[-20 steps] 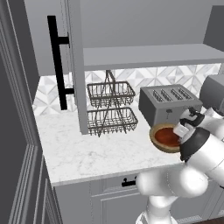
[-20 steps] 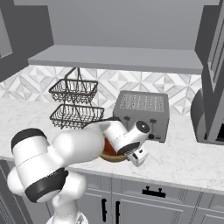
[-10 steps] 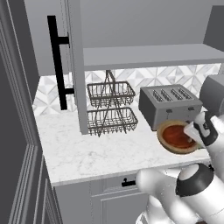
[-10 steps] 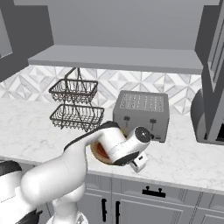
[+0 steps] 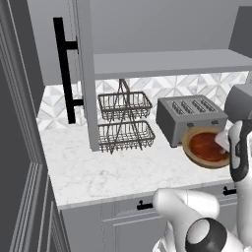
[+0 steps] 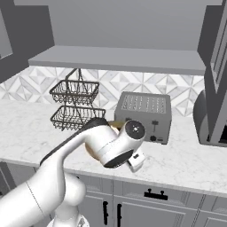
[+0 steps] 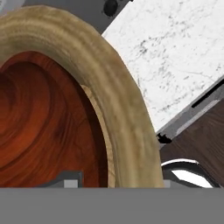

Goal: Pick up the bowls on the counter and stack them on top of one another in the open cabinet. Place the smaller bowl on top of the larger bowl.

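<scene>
Right now I see the small red-brown bowl [image 5: 205,146] nested inside the tan bowl [image 5: 191,151], tilted, off the counter [image 5: 98,172] near the toaster [image 5: 189,118]. The gripper is closed on the tan bowl's rim.

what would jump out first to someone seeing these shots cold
The tan wooden bowl with a dark reddish-brown inside, held tilted in front of the silver toaster by the white arm's gripper, catches the eye first; in the hand view its thick rim runs across the picture. Next come the two-tier wire basket rack on the marble counter, and above it the open grey cabinet's bare shelf and its door's long black bar handle.
</scene>
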